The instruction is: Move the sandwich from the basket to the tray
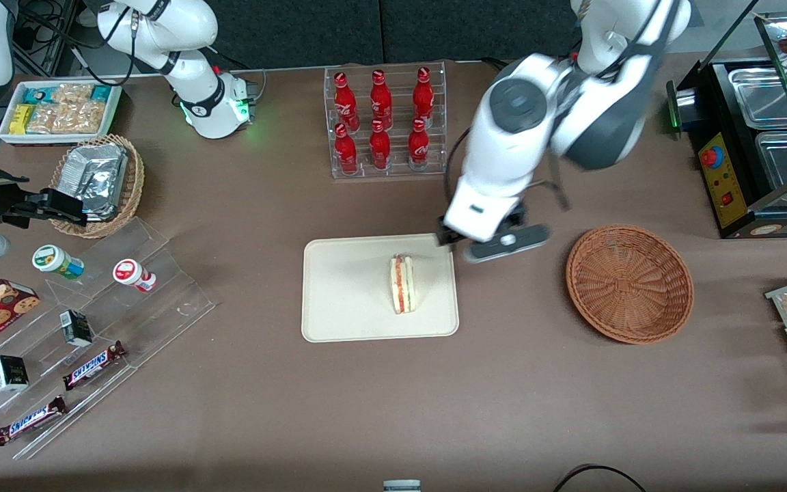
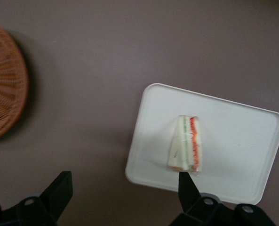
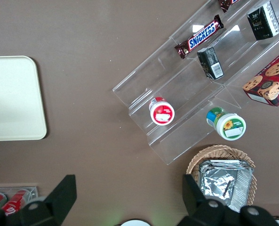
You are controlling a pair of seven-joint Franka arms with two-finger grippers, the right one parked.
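Front view shows the sandwich lying on the tray, toward the tray's edge on the working arm's side; the basket sits well apart from it, toward the working arm's end of the table, with nothing in it. The gripper hangs above the tray corner that lies farther from the front camera, clear of the sandwich; the wrist view shows its fingers spread wide and holding nothing, so the placing looks done.

As a judgement, the sandwich would handle as light and soft; the pale bread would give under a firm squeeze, and the red, orange and green layers could slide out at the cut edge; the safest hold would be across the two flat bread faces near the middle, with gentle pressure.

The table is a bare, hard brown top, slightly shiny and even; the tray is smooth plastic with a low rim, so the wedge may skid if nudged. Around it: a clear rack of red bottles farther from the front camera than the tray; a stepped clear stand with chocolate bars toward the parked arm's end; a tan basket with a foil packet there too; a black warming cabinet at the working arm's end.
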